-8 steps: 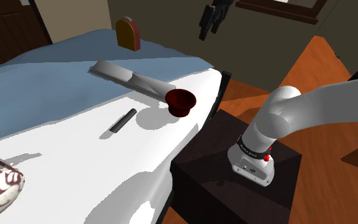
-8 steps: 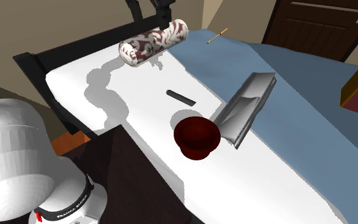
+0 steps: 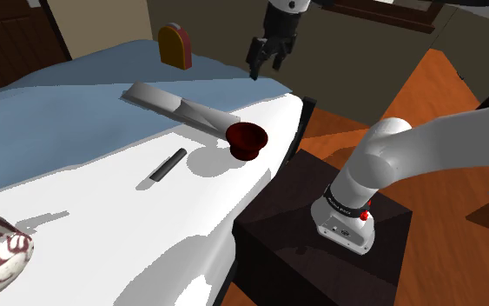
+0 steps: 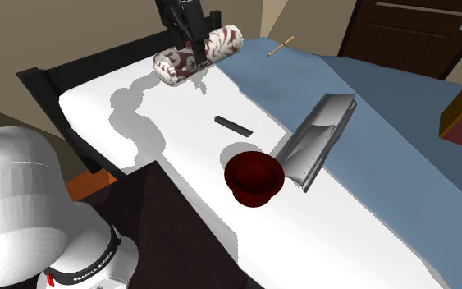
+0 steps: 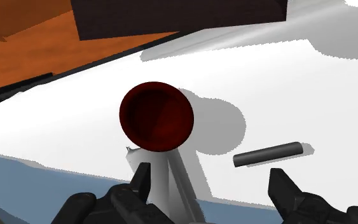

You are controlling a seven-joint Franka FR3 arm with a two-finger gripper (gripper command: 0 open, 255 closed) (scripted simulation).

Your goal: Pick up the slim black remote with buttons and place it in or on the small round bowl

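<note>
Fingers (image 5: 284, 191) apart, empty; remote (image 5: 269, 153) flat; long axis passes just nr bowl (image 5: 156, 116)

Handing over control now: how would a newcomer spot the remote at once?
Find the bed's white sheet. On it, beside the dark red bowl, lies the remote. It is the only slim dark bar; the neighbouring grey panel is broad and pale.

White lettering that begins "FRANKA" runs along the black band (image 4: 89, 263) at the foot of the white arm (image 4: 24, 197) in the second exterior view; a second word follows it, too small to make out. In the shoulder view the black band (image 3: 345, 202) carries pale marks — not legible there.
</note>
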